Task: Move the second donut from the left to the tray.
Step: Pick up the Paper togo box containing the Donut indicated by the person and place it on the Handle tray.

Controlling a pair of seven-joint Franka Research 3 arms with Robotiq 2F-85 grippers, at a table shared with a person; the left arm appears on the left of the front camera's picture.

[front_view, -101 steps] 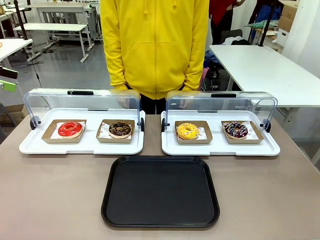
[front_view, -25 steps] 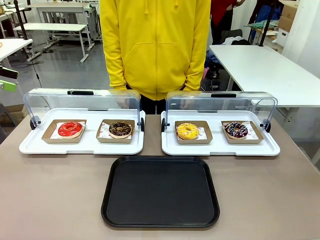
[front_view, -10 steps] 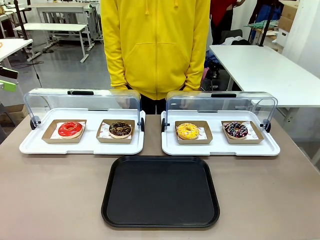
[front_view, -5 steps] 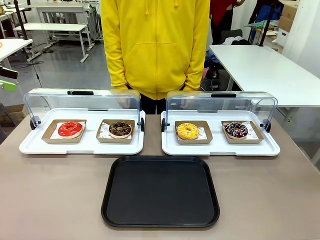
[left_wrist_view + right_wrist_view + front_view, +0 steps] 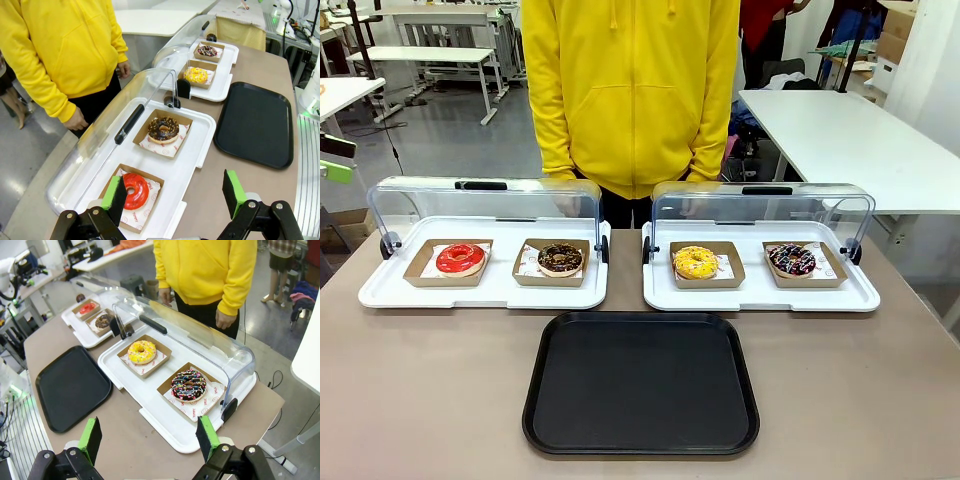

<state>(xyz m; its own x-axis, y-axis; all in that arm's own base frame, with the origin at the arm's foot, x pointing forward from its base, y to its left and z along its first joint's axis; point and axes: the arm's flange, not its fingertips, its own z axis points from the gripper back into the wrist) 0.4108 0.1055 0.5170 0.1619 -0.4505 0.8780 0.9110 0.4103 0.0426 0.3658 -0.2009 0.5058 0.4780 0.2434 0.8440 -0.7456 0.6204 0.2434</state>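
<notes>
Landmark: black tray (image 5: 640,385), flat on the table (image 5: 410,400), near middle.
Task item: second donut from the left (image 5: 560,259), dark chocolate glaze with light sprinkles.
Task item location: seated in its brown cardboard tray (image 5: 529,272), beyond the black tray's far left corner and apart from it; not yet on the black tray.
Left white tray (image 5: 485,296): just past the black tray's far edge, towards its left. It carries the task donut at the end nearer the black tray and the red-glazed donut (image 5: 460,258) at the end farther from it.
Right white tray (image 5: 760,298): just past the black tray's far edge, towards its right. The yellow donut (image 5: 695,262) is nearer the black tray, the drizzled donut (image 5: 791,260) farther out.
Lids: left lid (image 5: 485,205) and right lid (image 5: 760,210), clear and domed, both swung open to the side away from the black tray.
Left gripper (image 5: 173,192): fingers spread wide, nothing held; in the air over the red-glazed donut's end of the left white tray, well apart from the black tray.
Right gripper (image 5: 148,436): fingers spread wide, nothing held; in the air by the drizzled donut's end of the right white tray, well apart from the black tray.
Contact: neither gripper touches any donut or tray.
Person (image 5: 630,90): yellow hooded top, standing across the table from the black tray, behind both white trays; a hand (image 5: 224,319) hangs behind the right lid.
</notes>
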